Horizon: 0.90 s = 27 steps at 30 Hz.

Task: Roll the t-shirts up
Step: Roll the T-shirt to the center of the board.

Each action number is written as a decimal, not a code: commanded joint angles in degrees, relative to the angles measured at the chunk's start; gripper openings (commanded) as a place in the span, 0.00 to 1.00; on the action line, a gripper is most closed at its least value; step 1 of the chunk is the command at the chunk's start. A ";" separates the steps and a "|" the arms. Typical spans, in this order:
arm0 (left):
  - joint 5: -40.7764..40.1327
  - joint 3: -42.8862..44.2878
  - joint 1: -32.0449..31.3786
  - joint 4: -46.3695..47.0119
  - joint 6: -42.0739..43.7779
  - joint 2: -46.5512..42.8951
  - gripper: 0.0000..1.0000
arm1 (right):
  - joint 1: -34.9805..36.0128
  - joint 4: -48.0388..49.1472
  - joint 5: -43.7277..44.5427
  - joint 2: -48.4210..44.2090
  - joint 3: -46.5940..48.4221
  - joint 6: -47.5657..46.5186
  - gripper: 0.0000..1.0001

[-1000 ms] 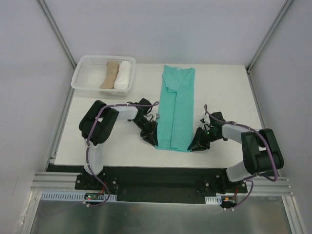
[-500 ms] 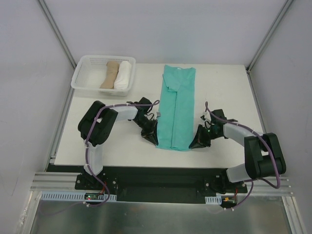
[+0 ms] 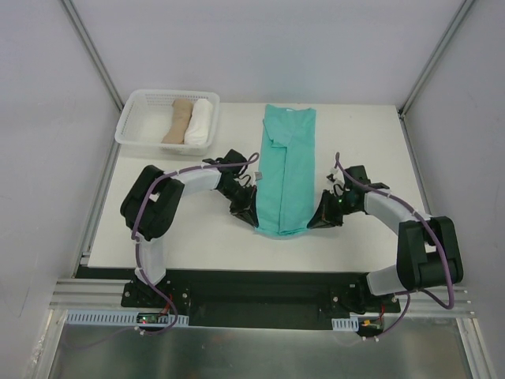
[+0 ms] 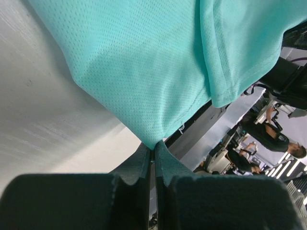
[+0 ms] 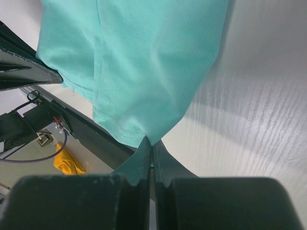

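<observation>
Finish notes: teal-green short-sleeved t-shirt [image 3: 286,170] is thin cloth, matt, with a fine pinhole mesh knit and stitched hems. White table top [image 3: 181,237] under it: smooth, low sheen, faint straight streaks up close. White lattice basket [image 3: 126,130] far-left of the t-shirt: plastic, slight gloss. Tan cloth roll [image 3: 178,120] and white cloth roll [image 3: 200,120] in it, both soft and matt. Left gripper [image 4: 152,155] and right gripper [image 5: 151,152] at the t-shirt's near corners: dark matt fingers, finely grainy, plastic-looking. Silver slotted rail [image 3: 87,298] nearer than the t-shirt: bare metal, satin.
</observation>
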 commanded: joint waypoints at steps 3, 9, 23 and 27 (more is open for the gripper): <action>-2.41 3.07 1.70 -2.36 1.51 -2.63 0.00 | -1.21 -2.57 2.37 0.69 4.32 -1.40 0.01; -2.85 3.95 2.76 -2.89 1.51 -2.28 0.00 | -1.38 -2.83 3.33 1.30 4.93 -1.40 0.01; -3.99 11.16 3.29 -3.50 2.83 1.32 0.00 | -2.09 -0.29 6.15 5.69 11.17 -1.14 0.01; -5.74 12.30 4.08 -3.86 3.09 2.55 0.00 | -2.61 -0.11 7.20 7.71 13.37 -1.67 0.01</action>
